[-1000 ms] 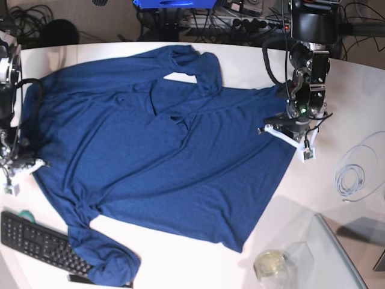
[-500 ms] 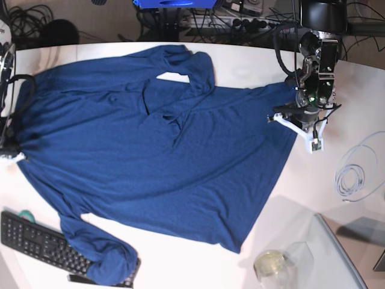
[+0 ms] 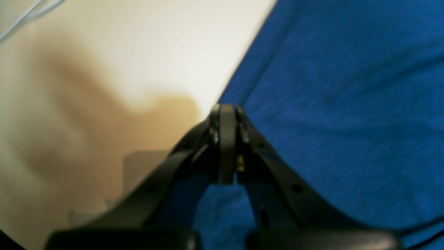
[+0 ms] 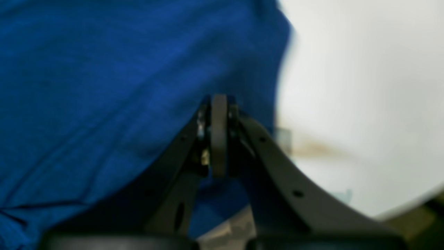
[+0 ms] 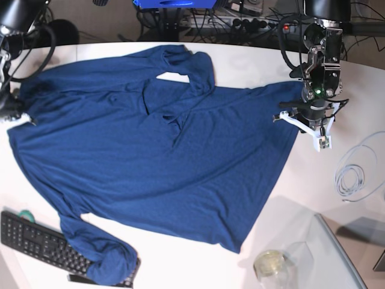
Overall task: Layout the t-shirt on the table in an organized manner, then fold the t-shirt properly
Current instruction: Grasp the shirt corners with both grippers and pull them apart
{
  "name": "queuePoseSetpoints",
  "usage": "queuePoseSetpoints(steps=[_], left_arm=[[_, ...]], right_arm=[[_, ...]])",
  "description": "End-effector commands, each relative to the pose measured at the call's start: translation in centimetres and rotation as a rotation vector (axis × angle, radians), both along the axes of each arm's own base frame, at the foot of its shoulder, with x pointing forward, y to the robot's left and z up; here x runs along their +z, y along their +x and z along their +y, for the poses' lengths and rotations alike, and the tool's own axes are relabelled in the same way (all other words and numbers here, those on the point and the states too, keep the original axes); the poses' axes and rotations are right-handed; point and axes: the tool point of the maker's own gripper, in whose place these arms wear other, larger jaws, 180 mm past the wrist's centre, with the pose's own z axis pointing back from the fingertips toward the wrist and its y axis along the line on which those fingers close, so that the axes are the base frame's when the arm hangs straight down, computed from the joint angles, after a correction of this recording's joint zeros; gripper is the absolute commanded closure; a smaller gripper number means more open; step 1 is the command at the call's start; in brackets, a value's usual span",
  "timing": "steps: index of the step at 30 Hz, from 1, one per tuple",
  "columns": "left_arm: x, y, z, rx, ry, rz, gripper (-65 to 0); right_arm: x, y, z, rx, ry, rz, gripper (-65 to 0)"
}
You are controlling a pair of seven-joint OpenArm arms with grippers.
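- The t-shirt (image 5: 156,156) lies spread over most of the table (image 5: 252,57) in the base view, a dark blue soft knit with a faint heathered grain, its body mostly flat with diagonal creases.
- Its upper middle is rumpled: a folded-over flap and a sleeve bunch up near the top centre, leaving a small white gap of tabletop showing.
- The other sleeve trails to the lower left and ends in a rolled lump that rests on the keyboard (image 5: 36,241), a flat black slab at the frame's lower-left edge.
- The left gripper (image 5: 308,117) stands at the shirt's right edge, jaws together; the left wrist view shows the pads pressed flat with the cloth's hem (image 3: 242,69) right at the tips and fabric passing beneath, so it looks pinched on the t-shirt.
- The right gripper (image 5: 15,114) sits at the far left edge, jaws together on the shirt's border, blue cloth under the tips in its wrist view.
- Bare smooth white tabletop lies right of the shirt and along the bottom centre.
- That right side holds a thin pale coiled cable (image 5: 355,171); the lower right has a glass panel (image 5: 343,253) and a round clear jar (image 5: 271,265).
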Motion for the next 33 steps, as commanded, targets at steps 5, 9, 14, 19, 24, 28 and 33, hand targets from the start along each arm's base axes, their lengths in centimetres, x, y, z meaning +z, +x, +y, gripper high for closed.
queuePoseSetpoints(steps=[5, 9, 14, 19, 24, 28, 33], left_arm=[[0.3, 0.2, 0.6, 0.001, 0.017, -0.016, 0.0], [-1.5, -1.0, 1.1, 0.019, 0.017, 0.038, 0.0], [-2.2, -2.3, 0.9, 0.018, 0.011, 0.064, 0.0], [-1.5, -2.9, 0.5, 0.0, 0.017, 0.05, 0.0], [-0.8, -3.6, 0.1, -0.017, 0.018, 0.04, 0.0], [-0.1, -3.3, -0.4, -0.024, 0.011, 0.016, 0.0], [0.2, -2.6, -0.7, -0.024, 0.002, 0.002, 0.0]], right_arm=[[-1.0, -1.7, -0.3, -0.006, 0.001, 0.04, 0.0], [-2.3, -3.6, -0.4, -0.013, 0.011, 0.091, 0.0], [-4.5, -5.4, -0.1, -0.033, 0.05, 0.158, 0.0], [-5.7, -7.1, -1.6, -0.049, 0.046, 0.224, 0.0], [-5.3, -7.7, -4.1, -0.055, 0.007, 0.252, 0.0], [-4.5, -7.4, -5.1, -0.052, -0.018, 0.244, 0.0], [-2.1, -6.2, -5.2, -0.016, -0.076, 0.182, 0.0]])
